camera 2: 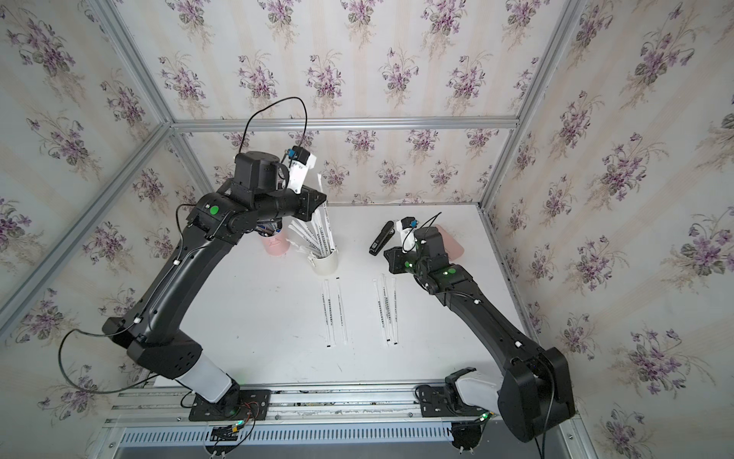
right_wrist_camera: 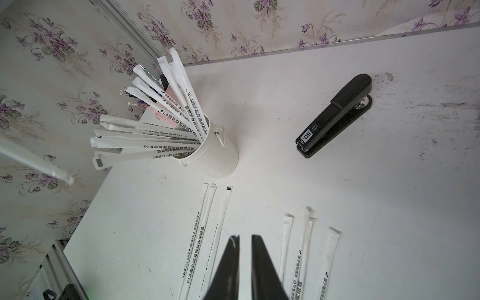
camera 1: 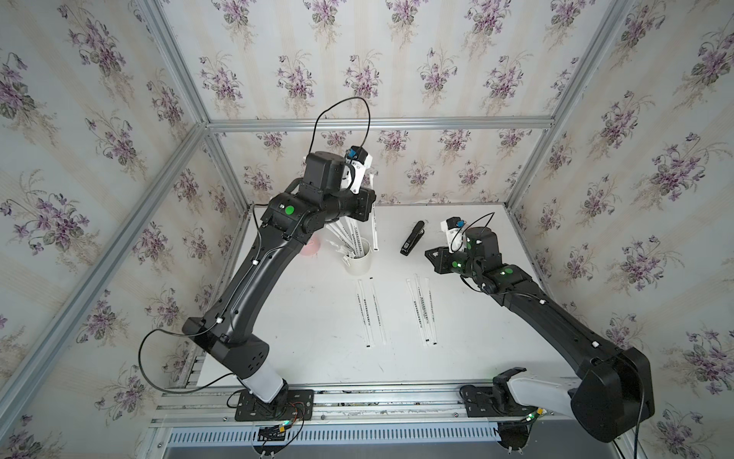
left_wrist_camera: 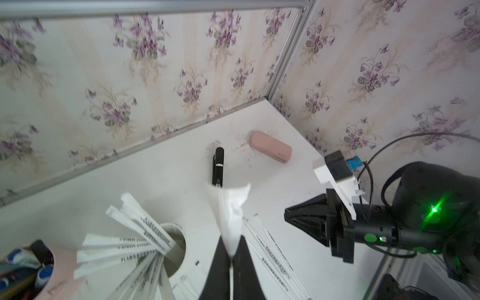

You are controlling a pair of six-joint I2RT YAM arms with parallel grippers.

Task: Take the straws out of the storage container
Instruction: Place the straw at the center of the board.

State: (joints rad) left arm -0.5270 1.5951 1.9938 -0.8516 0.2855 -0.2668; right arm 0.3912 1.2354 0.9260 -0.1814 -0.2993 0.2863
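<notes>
At the back left of the table (camera 1: 310, 349) a pen cup (camera 2: 274, 243) is seen, filled with pens and pencils and no part of the job. Just to its right, near the back edge, the container (right_wrist_camera: 218, 155) stands upright and is far from emptied: about ten straws (right_wrist_camera: 145, 141) are fanned out of its mouth, leaning leftward over the pen cup. Above it one held straw (left_wrist_camera: 231, 207) is pinched by the left claw (left_wrist_camera: 231, 241), whose jaws are closed tight on the wrapper. Its lower end is seen hanging free in the right wrist view, so it is judged clear of the container but not yet set down. In front of the container, toward the middle of the table, six laid straws (right_wrist_camera: 201, 207) lie flat in two groups of three, pointing toward the front edge. Well under half of the work is therefore judged done. Right of the container a stapler (camera 1: 412, 237) lies untouched. Further right the right claw (right_wrist_camera: 245, 237) hovers well above the table, its jaws a little apart with nothing between them. Toward the back right corner a closed pink case (left_wrist_camera: 270, 146) is seen; its contents cannot be told.
</notes>
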